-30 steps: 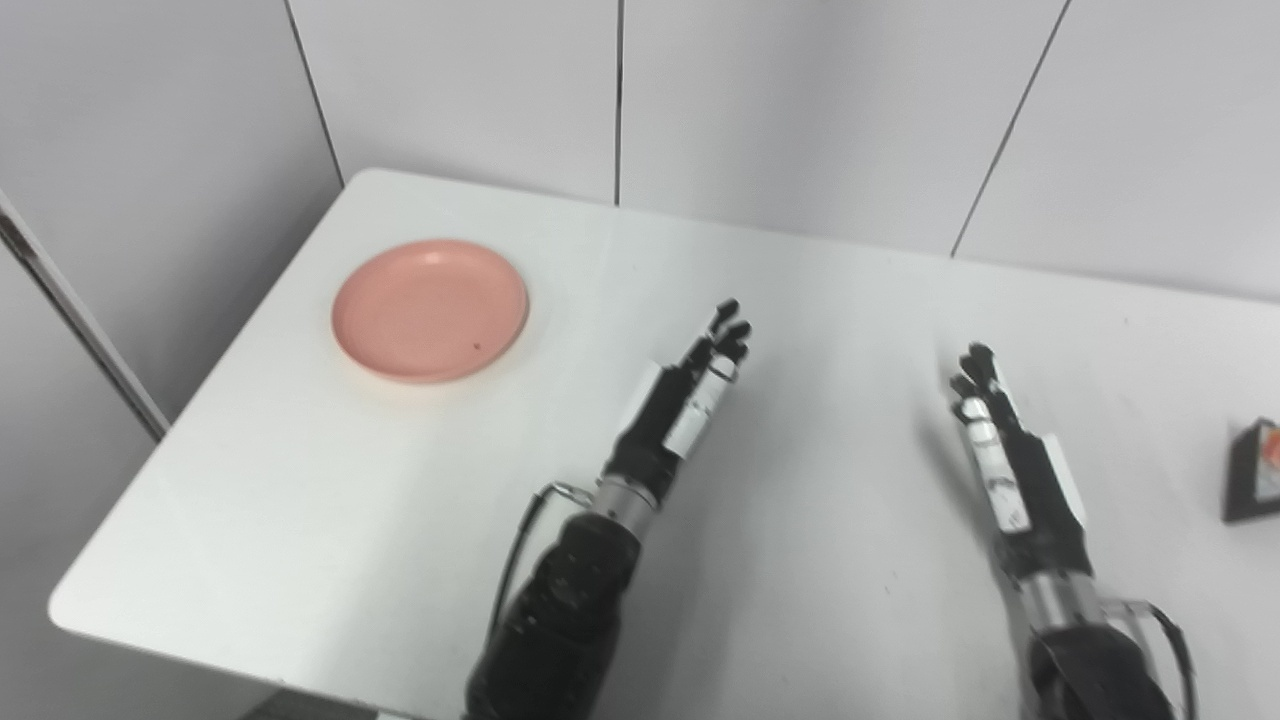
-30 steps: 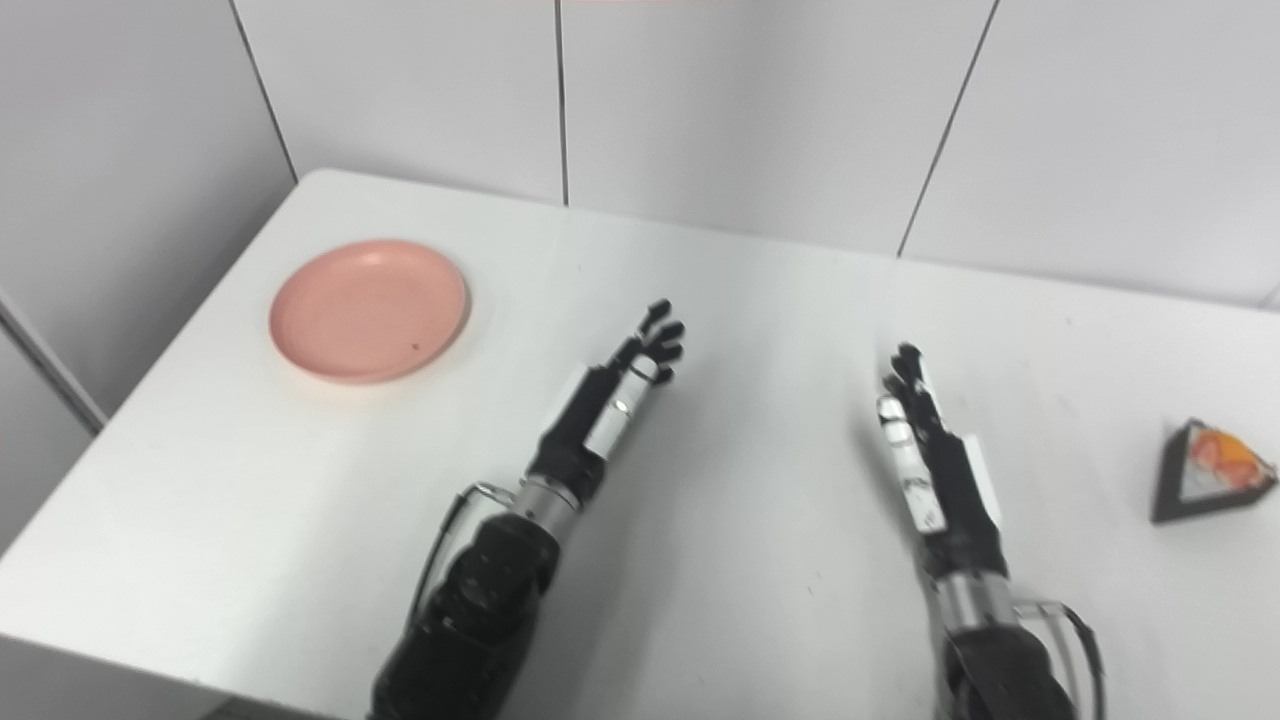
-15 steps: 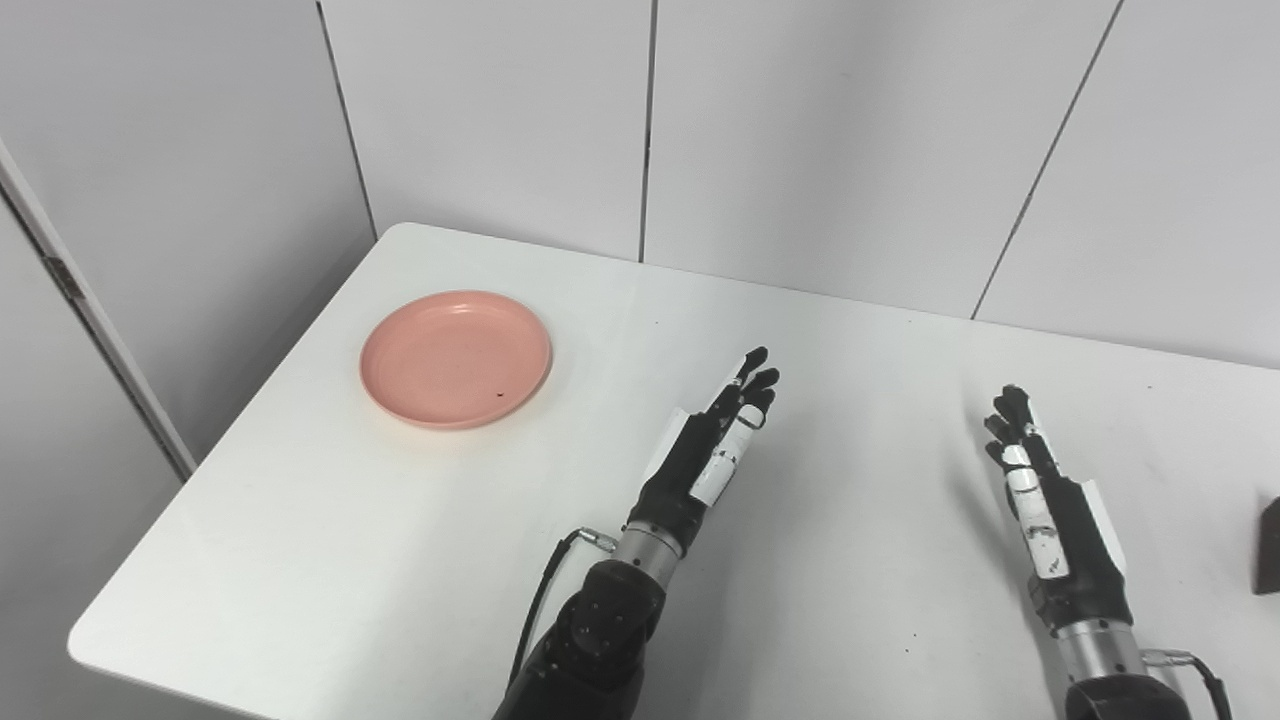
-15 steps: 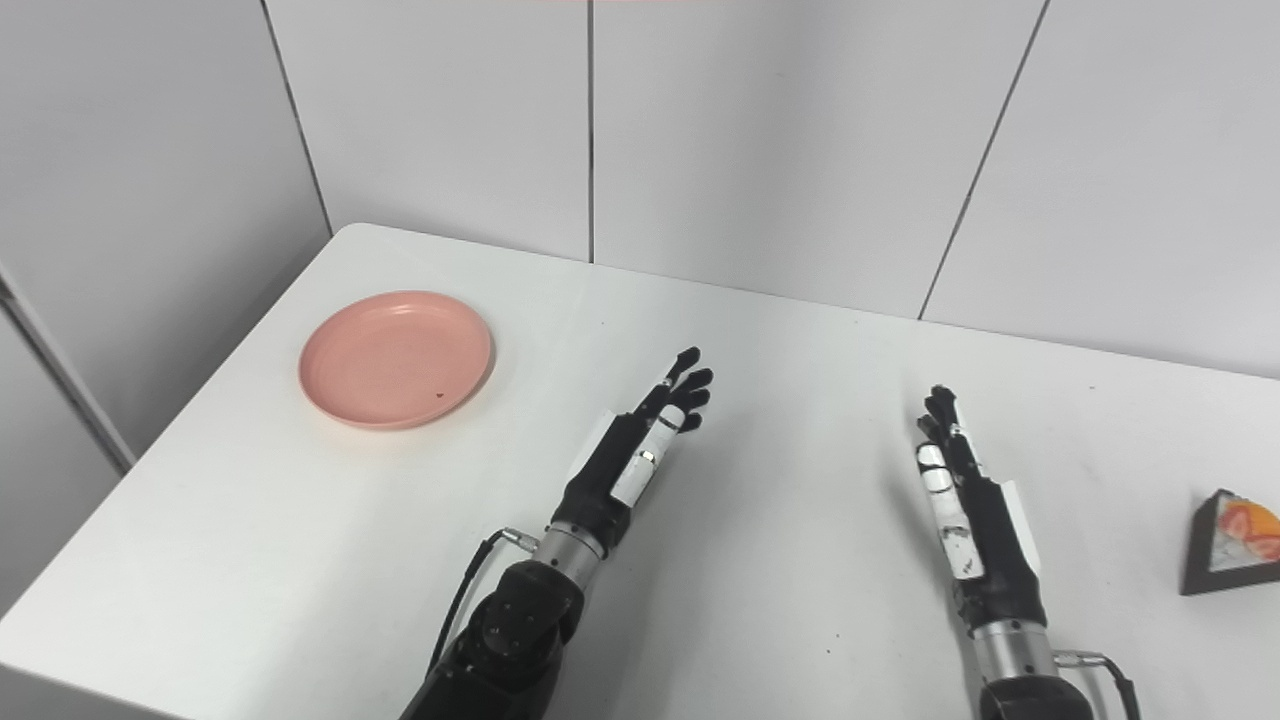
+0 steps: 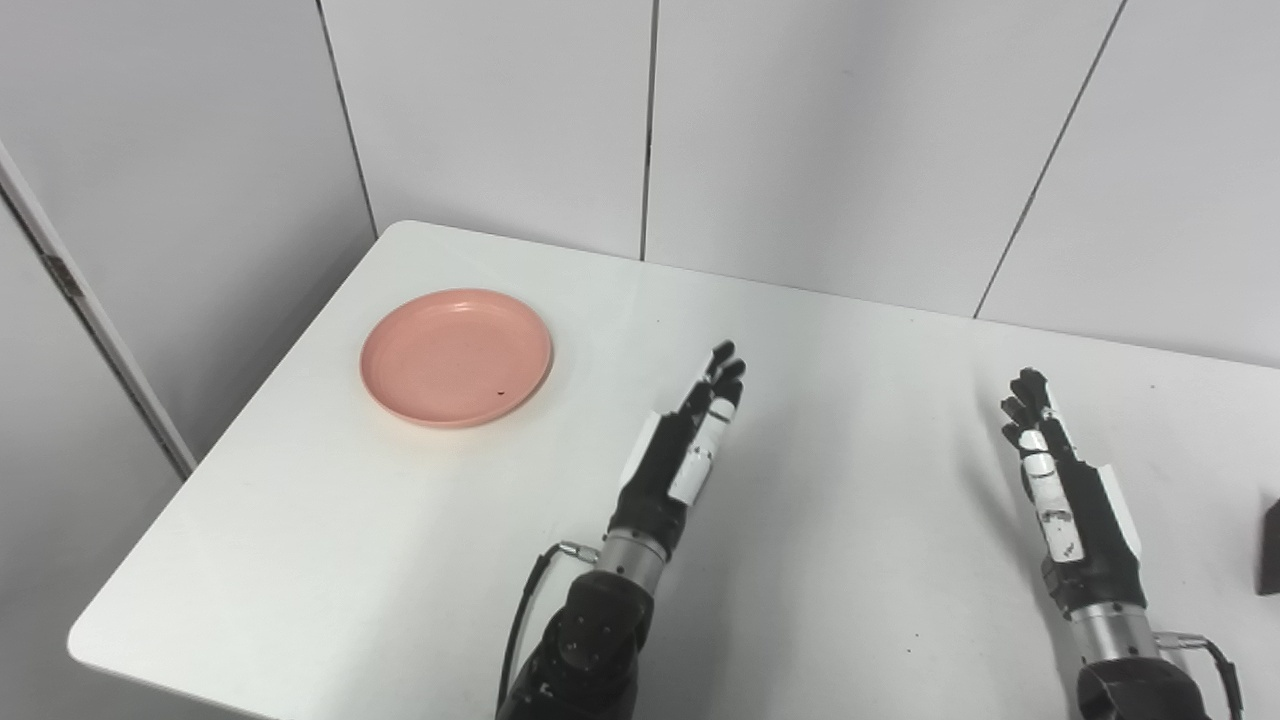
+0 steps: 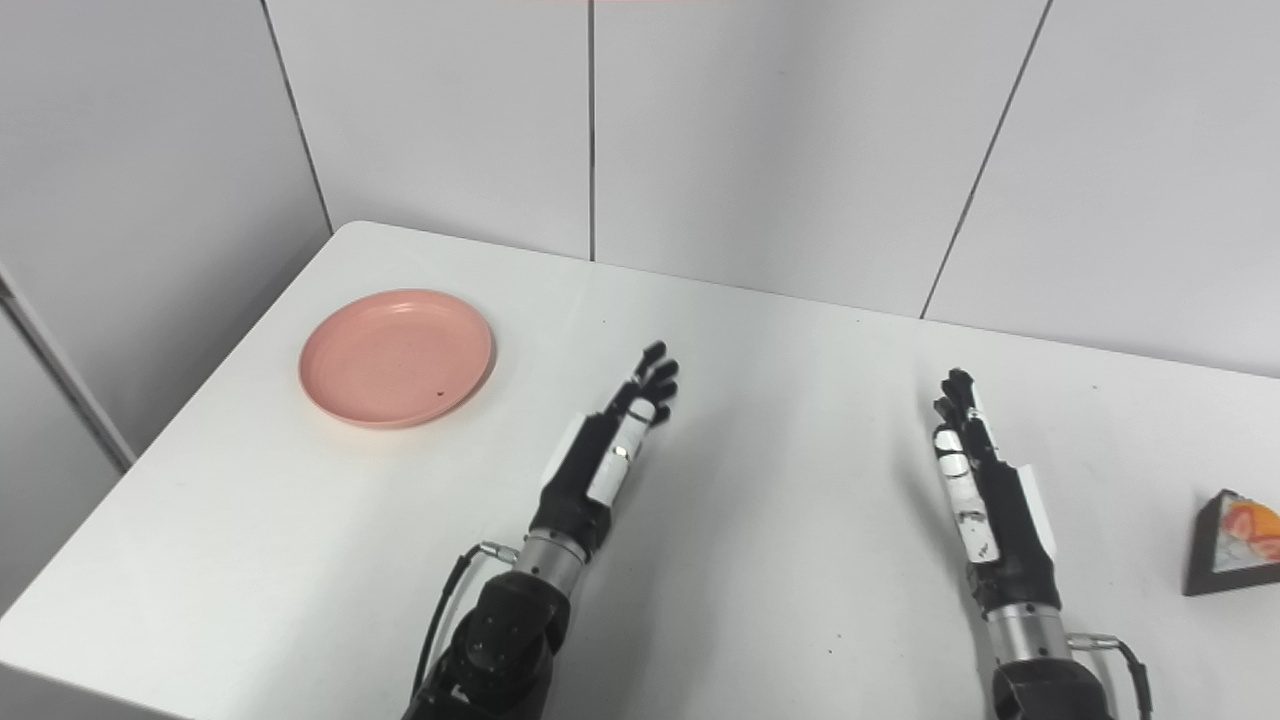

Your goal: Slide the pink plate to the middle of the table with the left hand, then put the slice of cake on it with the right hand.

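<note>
Pink plate lies at the table's far left. Left hand, fingers extended, empty, hovers mid-table, well apart. Right hand, likewise extended and empty, stands near the cake slice at the right edge.

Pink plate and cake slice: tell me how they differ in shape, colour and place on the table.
The pink plate is round, flat and plain pink; the cake slice is a dark wedge with a white and orange top. The plate lies at the table's far left, beyond the left hand; the slice stands at the right edge, past the right hand. Both rest on the table, untouched by either hand.
</note>
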Available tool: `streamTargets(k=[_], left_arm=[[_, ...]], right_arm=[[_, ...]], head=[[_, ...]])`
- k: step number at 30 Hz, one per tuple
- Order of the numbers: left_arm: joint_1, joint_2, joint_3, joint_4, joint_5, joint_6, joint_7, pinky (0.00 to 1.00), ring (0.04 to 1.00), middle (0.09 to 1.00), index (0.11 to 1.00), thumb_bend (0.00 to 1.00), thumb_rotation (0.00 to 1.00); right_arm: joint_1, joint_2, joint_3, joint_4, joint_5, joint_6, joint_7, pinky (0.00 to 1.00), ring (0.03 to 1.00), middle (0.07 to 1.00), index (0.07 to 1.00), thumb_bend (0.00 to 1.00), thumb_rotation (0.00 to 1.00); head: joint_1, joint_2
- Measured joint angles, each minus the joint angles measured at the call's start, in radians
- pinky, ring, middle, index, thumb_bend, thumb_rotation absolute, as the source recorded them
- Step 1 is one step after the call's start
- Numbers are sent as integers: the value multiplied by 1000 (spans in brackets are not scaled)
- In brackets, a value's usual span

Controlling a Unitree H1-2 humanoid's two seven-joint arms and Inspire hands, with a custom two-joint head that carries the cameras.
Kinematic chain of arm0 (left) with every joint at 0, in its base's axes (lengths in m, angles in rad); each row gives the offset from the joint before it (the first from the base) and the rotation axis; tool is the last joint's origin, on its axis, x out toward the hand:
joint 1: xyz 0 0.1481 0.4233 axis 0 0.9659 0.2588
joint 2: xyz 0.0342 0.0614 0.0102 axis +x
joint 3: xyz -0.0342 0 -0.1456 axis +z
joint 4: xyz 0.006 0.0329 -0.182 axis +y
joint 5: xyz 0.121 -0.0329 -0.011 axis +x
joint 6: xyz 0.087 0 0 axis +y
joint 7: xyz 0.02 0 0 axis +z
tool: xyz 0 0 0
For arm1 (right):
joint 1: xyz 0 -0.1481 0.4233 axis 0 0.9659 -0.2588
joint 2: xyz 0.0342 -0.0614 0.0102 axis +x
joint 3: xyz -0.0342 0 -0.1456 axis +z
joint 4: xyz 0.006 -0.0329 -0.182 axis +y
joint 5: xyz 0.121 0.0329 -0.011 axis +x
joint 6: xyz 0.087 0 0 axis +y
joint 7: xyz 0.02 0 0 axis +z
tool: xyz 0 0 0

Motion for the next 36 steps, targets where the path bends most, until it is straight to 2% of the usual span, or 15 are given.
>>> streamTargets(k=[6,11,16,20,26,36], left_arm=[[-46,0,31,-89,-15,15,12,904,909,931,932,391,1000],[-60,0,62,-165,-15,38,33,904,909,927,924,393,1000],[-108,1,81,-226,18,60,61,904,908,935,935,401,1000],[-149,7,130,-277,28,63,89,958,933,952,951,407,1000],[-180,54,223,-317,-9,66,122,961,949,962,958,410,1000],[-197,146,356,-313,-114,65,166,942,931,937,934,442,1000]], right_arm=[[-7,-2,0,14,1,-21,11,979,967,986,991,295,1000],[-15,-7,-4,28,2,-23,15,971,963,981,986,308,1000],[-21,-11,-5,42,4,-46,20,994,974,993,996,284,1000],[-37,-16,-6,69,17,-63,34,1000,979,997,999,296,1000],[-39,-24,-9,74,29,-63,38,1000,980,996,1000,313,1000],[-57,-37,-14,116,36,-75,41,985,971,990,992,334,1000]], head=[[3,-5],[11,-5],[15,-5],[20,-5],[26,-6],[49,-8]])
